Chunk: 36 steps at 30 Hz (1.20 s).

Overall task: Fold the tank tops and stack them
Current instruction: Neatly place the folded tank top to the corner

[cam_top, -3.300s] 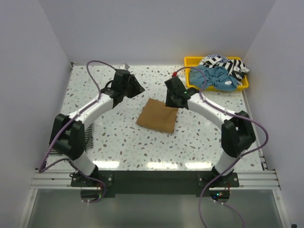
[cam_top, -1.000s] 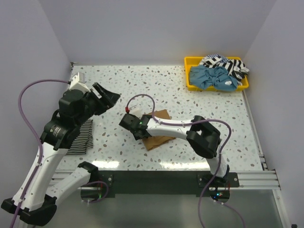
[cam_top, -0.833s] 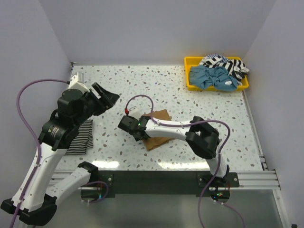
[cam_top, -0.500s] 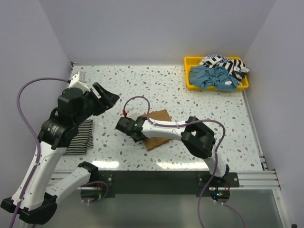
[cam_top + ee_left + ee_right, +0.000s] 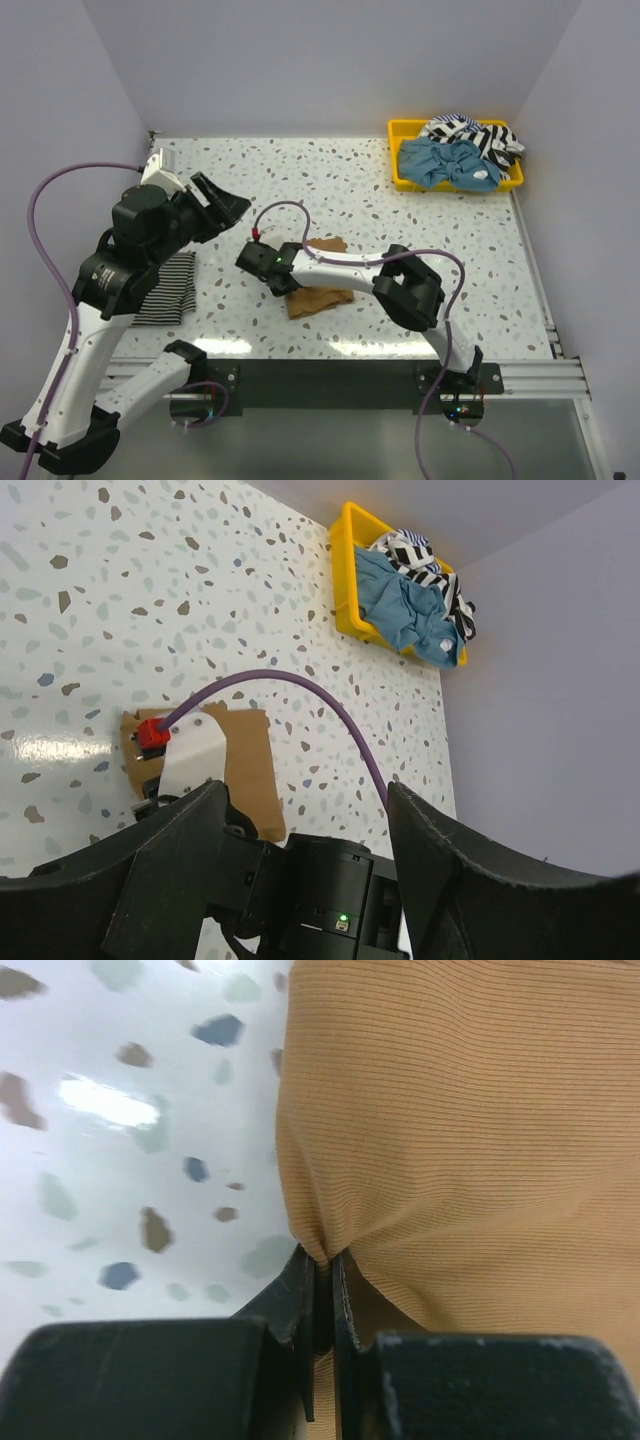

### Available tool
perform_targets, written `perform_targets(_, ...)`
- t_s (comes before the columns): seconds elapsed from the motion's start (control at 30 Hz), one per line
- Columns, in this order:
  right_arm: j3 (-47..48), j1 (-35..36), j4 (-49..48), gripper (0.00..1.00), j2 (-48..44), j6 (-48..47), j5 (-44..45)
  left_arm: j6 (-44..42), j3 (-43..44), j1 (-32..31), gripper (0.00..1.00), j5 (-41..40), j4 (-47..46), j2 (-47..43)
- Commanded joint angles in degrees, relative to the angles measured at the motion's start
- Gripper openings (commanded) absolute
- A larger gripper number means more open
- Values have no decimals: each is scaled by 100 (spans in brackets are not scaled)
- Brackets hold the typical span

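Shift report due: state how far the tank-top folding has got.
Done: one striped tank top lies folded at far left. In hand: the right end effector is shut on an edge of the folded tan tank top; the left end effector hangs open. Left: a blue tank top and another striped one, crumpled in the yellow tray; nothing stacked yet.

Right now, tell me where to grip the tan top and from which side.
Take the tan top by its left edge, coming in steeply from above, with the arm reaching over from the right. It lies folded and low, so only the rim offers a pinch. The right gripper is shut on a pucker of that edge.
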<state>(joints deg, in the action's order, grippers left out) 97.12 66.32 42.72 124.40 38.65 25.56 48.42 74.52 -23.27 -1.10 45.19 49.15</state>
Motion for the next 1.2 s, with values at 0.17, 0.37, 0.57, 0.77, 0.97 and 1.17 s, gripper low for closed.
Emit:
perform_targets(0.17, 983, -32, -1300, 0, 356, 1090, -842, 27, -42, 24, 69, 339, 87, -291)
perform_targets(0.37, 1546, 12, -2197, 0, 804, 1794, -1045, 71, -377, 33, 68, 471, -1, -449)
perform_targets(0.57, 1889, 126, -2944, 0, 1034, 2181, -1088, 97, -482, 33, 69, 523, -80, -494)
perform_targets(0.77, 2460, 276, -3314, 0, 1446, 2445, -1114, 150, -500, 33, 68, 559, -168, -511)
perform_targets(0.97, 2988, 425, -3604, 0, 1824, 2551, -1098, 159, -210, 33, 68, 594, -195, -459)
perform_targets(1.17, 2962, 522, -3973, 0, 1737, 2524, -1062, 150, 18, 33, 68, 778, -239, -388)
